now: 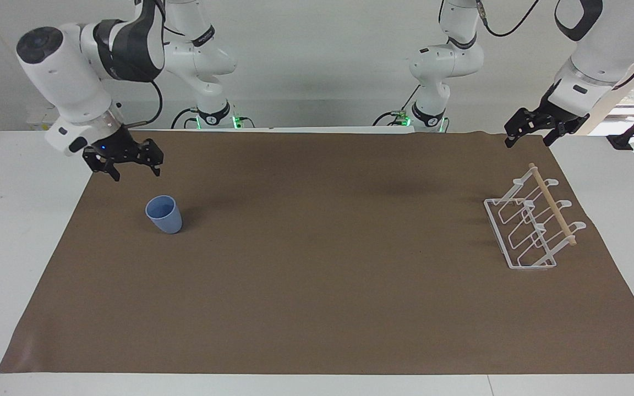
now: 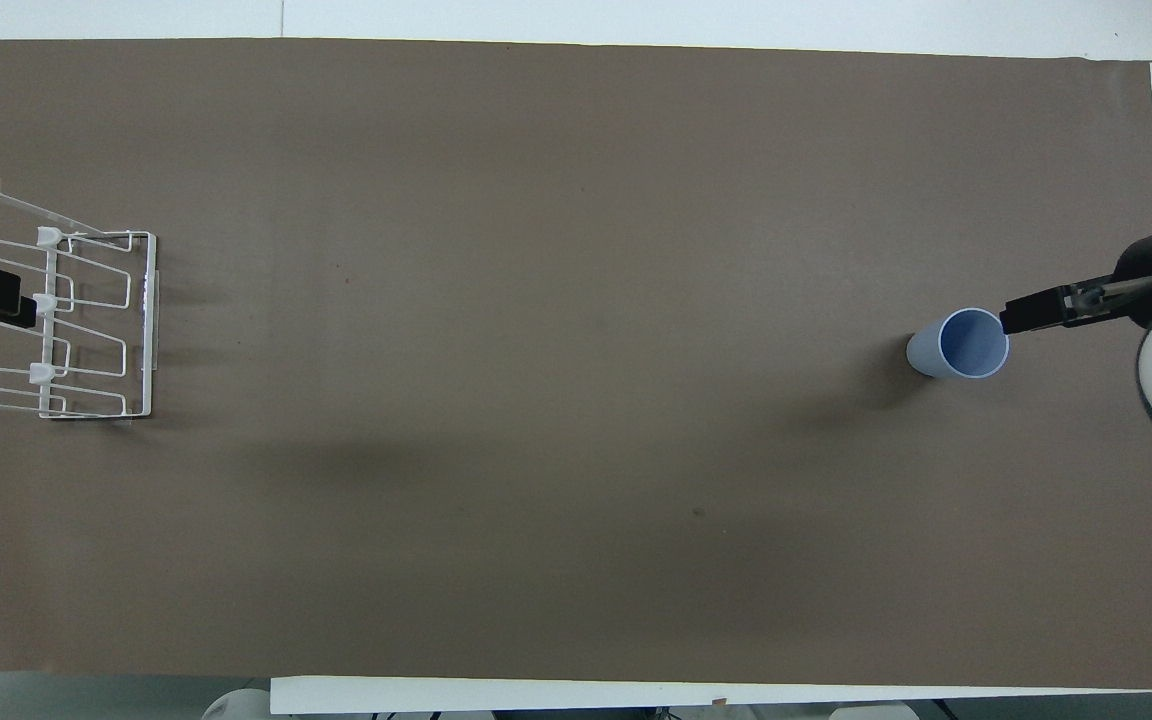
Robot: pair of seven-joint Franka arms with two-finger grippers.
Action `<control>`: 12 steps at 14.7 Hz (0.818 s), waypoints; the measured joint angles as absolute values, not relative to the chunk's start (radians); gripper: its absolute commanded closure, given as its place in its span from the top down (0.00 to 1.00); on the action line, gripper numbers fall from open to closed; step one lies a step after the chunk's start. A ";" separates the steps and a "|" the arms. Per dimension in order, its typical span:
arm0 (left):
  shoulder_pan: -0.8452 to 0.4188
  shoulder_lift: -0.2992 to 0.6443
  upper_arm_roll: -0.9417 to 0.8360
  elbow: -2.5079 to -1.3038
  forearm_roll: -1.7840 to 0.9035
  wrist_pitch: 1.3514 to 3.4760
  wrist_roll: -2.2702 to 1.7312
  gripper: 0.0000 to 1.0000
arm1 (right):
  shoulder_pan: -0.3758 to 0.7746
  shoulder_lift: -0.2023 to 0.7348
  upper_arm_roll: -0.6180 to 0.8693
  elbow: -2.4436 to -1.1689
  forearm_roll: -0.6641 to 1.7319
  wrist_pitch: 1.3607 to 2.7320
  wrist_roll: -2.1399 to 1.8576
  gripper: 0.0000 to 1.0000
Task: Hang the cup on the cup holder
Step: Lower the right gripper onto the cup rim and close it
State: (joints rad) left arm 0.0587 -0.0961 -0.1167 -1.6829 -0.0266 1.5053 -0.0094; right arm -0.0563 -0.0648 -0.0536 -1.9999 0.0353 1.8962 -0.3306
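Note:
The light-blue cup (image 1: pixel 164 214) stands upright, mouth up, on the brown mat toward the right arm's end of the table; it also shows in the overhead view (image 2: pixel 966 343). The white wire cup holder (image 1: pixel 531 226) with its wooden dowel stands toward the left arm's end and shows in the overhead view too (image 2: pixel 86 320). My right gripper (image 1: pixel 136 174) is open and empty, in the air near the cup but still well above it, not touching it; in the overhead view (image 2: pixel 1028 314) its tip reaches the cup's rim. My left gripper (image 1: pixel 528 143) is open and empty, raised by the holder, and waits.
A brown mat (image 1: pixel 317 286) covers most of the white table (image 1: pixel 20 231). Bare white margins lie at both ends. The cup and the holder are the only things on the mat.

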 measured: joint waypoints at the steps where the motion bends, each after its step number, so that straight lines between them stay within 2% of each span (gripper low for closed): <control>1: 0.059 -0.098 -0.117 -1.690 -0.027 1.505 -0.009 1.00 | -0.066 -0.061 -0.054 -2.046 0.038 1.951 -0.390 0.97; 3: 0.059 -0.103 -0.117 -1.700 -0.027 1.505 -0.009 1.00 | -0.088 -0.051 -0.056 -2.094 0.039 2.014 -0.467 0.93; 5: 0.059 -0.106 -0.117 -1.703 -0.027 1.505 -0.009 1.00 | -0.107 -0.033 -0.057 -2.105 0.039 2.044 -0.492 0.84; 8: 0.059 -0.109 -0.117 -1.707 -0.027 1.505 -0.009 1.00 | -0.111 0.000 -0.057 -2.107 0.040 2.093 -0.498 0.82; 12: 0.059 -0.109 -0.117 -1.707 -0.027 1.505 -0.009 1.00 | -0.111 0.048 -0.055 -2.114 0.040 2.132 -0.498 0.73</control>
